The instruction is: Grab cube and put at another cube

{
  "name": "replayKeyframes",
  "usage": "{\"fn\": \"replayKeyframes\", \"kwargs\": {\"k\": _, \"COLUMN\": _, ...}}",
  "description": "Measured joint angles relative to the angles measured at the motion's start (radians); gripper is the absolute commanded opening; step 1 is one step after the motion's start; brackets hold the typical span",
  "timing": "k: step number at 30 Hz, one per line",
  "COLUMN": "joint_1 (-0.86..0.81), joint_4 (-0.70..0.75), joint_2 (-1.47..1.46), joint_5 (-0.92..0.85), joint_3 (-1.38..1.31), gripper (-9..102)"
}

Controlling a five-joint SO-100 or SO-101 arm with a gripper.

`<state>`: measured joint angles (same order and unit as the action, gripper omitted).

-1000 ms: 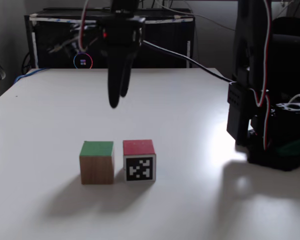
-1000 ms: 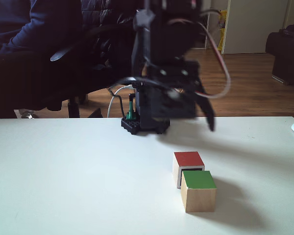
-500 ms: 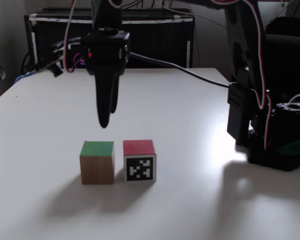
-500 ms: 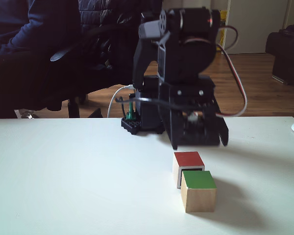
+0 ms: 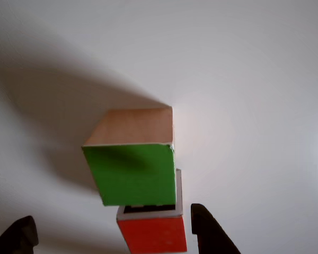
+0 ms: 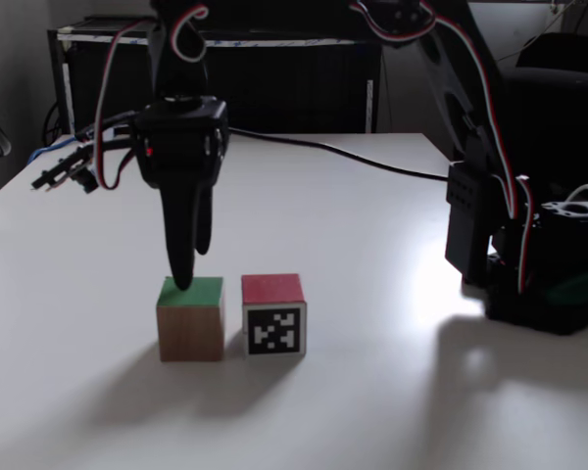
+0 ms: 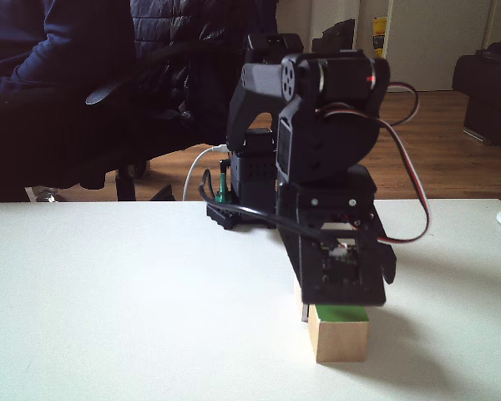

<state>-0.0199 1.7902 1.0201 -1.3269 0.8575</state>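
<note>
On the white surface (image 6: pixel 353 215), the cube (image 6: pixel 190 318) sits just beside another cube (image 6: pixel 272 313). The hand (image 5: pixel 108 233) hovers above, spread wide. The cube looks light, rigid and smooth-faced; pinching its two opposite plain-wood sides seems safest.

White table (image 6: pixel 353 196); black cabinet (image 6: pixel 304 83) behind; dark office chair (image 7: pixel 108 125) (wooden floor (image 7: pixel 434 142) beyond).

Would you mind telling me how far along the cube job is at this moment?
Done: the gripper is open above the green-faced cube. In hand: nothing; its fingertips stand apart, not touching the cube. Left: grasp it and place it at the red-faced cube, already close beside it on the table.
</note>
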Motion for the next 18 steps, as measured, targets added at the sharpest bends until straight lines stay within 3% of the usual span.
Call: {"fn": "replayKeyframes", "kwargs": {"k": 18, "joint_1": -0.031, "joint_4": -0.006, "joint_2": -0.084, "joint_5": -0.034, "joint_3": -0.011, "gripper": 42}}
